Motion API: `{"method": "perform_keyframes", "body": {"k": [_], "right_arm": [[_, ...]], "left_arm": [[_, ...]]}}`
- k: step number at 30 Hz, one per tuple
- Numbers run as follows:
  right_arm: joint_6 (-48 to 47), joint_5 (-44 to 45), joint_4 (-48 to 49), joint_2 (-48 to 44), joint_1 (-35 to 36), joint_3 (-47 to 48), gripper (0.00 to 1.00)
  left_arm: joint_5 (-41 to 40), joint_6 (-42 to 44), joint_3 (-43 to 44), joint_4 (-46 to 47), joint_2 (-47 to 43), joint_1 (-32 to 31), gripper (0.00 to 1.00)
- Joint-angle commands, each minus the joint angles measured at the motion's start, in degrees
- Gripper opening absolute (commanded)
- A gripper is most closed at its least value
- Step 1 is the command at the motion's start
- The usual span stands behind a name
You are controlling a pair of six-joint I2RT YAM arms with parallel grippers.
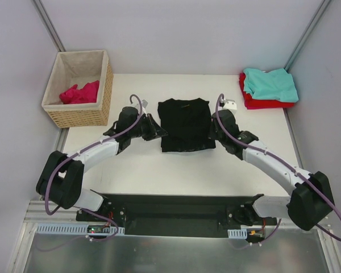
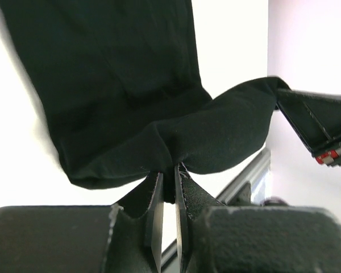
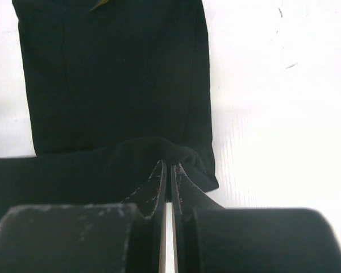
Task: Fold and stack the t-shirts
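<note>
**Table** [image 1: 176, 170]: carries the black t-shirt [image 1: 184, 125], lying flat between the two pincers and running away from them, collar end farthest. The teal t-shirt [image 1: 270, 83] lies folded on the red t-shirt [image 1: 261, 103], beyond and outboard of the right pincer.

**Fold in hand (a judgement):** lift both near hem corners level, keep the hem taut, carry it forward over the body, and lay it square.

**Left gripper** [image 2: 167, 179] and **right gripper** [image 3: 168, 170]: jaws narrowed to a slit, each pinching one hem corner.

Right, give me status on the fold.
Left gripper and right gripper shut on black t-shirt, near corners. Shirt mid-table, partly folded. Nothing in the way.
</note>
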Motion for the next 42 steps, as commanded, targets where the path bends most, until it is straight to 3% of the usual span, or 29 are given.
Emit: {"method": "perform_keyframes", "body": {"k": [1,26,42], "right_arm": [[-3.1,-2.7,3.7,3.3,-3.5,5.6,0.01],[-4.4,-14.1,5.5,37.0,-13.4,35.1,0.01],[-5.6,-13.3,6.6,38.7,-15.4,42.2,0.01]], "left_arm": [[0.8,3.6,5.6,-1.1,3.7,3.4,0.00],[5.3,5.1,39.4,-4.3,33.1,11.2,0.00],[8.5,4.7,53.2,-6.6,39.2,12.7,0.01]]}}
